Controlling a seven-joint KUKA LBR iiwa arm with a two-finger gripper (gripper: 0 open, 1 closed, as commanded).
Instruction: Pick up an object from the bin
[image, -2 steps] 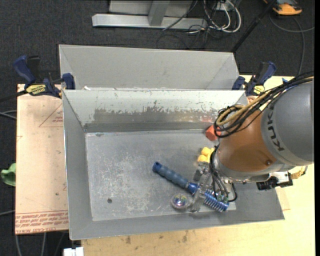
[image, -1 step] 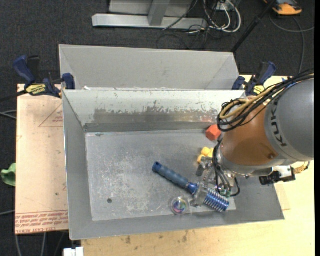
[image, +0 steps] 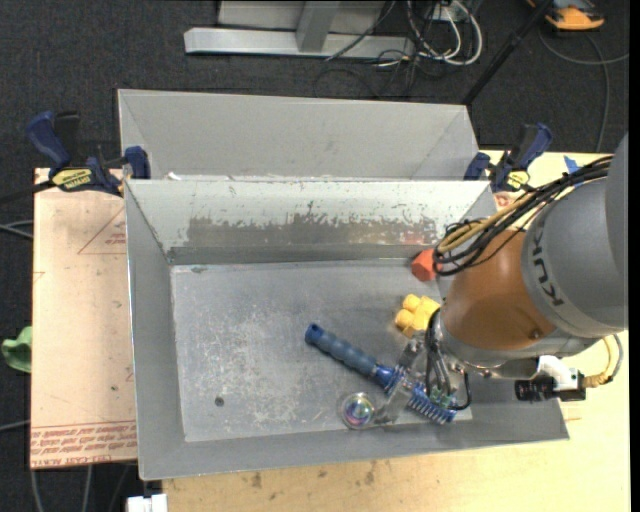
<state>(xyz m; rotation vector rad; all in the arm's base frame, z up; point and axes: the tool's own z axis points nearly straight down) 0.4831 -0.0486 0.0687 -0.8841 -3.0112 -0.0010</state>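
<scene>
Four loose things lie in the bin (image: 300, 225), one of each: a blue-handled brush (image: 345, 352), a clear round piece (image: 356, 410), a yellow lump (image: 414, 316) and an orange lump (image: 424, 264). The brush lies lower right, its long axis running from upper left down to lower right. The gripper (image: 418, 385) sits over its lower end; whether it is spread or closed cannot be told.

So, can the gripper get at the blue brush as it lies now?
Probably yes: the gripper hangs right over the head end of the blue brush, and nothing lies on it.
</scene>
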